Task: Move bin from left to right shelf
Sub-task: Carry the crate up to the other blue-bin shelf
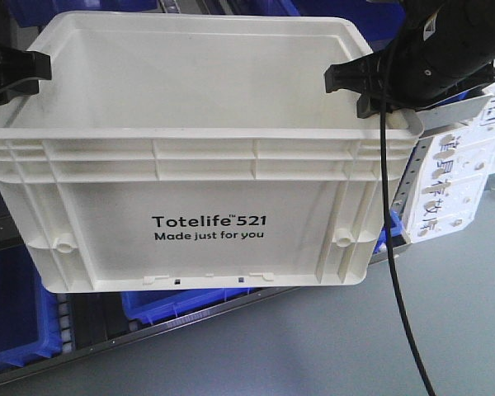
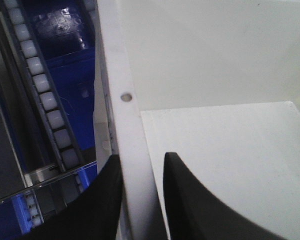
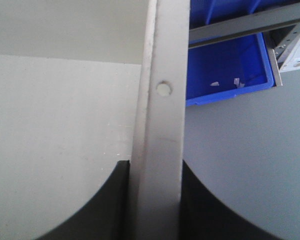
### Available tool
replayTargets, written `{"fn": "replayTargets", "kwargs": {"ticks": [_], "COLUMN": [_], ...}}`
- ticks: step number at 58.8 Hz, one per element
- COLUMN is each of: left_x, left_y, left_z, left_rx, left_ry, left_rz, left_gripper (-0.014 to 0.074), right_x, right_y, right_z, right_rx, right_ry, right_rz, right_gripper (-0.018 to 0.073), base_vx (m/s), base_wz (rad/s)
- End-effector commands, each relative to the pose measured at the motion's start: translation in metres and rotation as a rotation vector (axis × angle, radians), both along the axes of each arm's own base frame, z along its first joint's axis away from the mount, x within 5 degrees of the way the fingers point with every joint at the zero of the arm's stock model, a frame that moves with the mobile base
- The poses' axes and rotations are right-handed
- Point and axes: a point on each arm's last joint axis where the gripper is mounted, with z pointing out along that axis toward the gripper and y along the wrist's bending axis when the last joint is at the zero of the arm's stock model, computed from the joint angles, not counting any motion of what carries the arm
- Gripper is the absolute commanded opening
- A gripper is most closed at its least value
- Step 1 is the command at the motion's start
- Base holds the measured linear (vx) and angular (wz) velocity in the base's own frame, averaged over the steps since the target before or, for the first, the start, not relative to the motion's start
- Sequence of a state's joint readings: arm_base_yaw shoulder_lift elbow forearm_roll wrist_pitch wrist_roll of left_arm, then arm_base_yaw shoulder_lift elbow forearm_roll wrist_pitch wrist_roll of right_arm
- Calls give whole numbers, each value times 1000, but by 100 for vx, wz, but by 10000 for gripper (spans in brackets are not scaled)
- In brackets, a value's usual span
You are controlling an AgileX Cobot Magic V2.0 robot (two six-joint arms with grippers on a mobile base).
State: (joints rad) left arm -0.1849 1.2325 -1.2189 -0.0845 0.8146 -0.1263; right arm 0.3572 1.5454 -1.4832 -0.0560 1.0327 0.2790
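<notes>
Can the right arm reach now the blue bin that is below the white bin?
Probably not. The right gripper is shut on the rim of the white bin, so it is busy, and that bin covers most of the blue bin in the front view.

The right gripper point(image 1: 356, 89) and cable point(image 1: 391, 231) are black.

Bare grey floor point(image 1: 313, 346) lies free near right. A large white plastic crate point(image 1: 206, 165) fills the middle, blue plastic bins point(image 1: 8, 313) the left; a black cable point(image 1: 394, 280) hangs right.
</notes>
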Motion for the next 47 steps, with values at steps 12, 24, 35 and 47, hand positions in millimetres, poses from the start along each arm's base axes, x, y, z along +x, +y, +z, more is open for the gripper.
{"fn": "replayTargets", "kwargs": {"ticks": [12, 24, 35, 47], "left_x": [-4, -4, -4, -4], "left_y": [3, 3, 3, 3], "left_z": [31, 31, 31, 31], "left_rx": [9, 9, 9, 9], "left_ry": [-196, -196, -196, -196], "left_rz": [-5, -5, -5, -5], "left_gripper": [102, 102, 102, 102], "right_x": [-2, -2, -2, -2], "right_y": [-10, -10, -10, -10], "right_z": [35, 35, 35, 35], "right_rx": [-6, -6, -6, -6], "right_ry": [-206, -206, -206, -206], "right_rz": [0, 0, 0, 0], "right_gripper": [19, 19, 19, 19], "base_vx": [9, 8, 8, 8], "base_wz": [31, 24, 17, 10]}}
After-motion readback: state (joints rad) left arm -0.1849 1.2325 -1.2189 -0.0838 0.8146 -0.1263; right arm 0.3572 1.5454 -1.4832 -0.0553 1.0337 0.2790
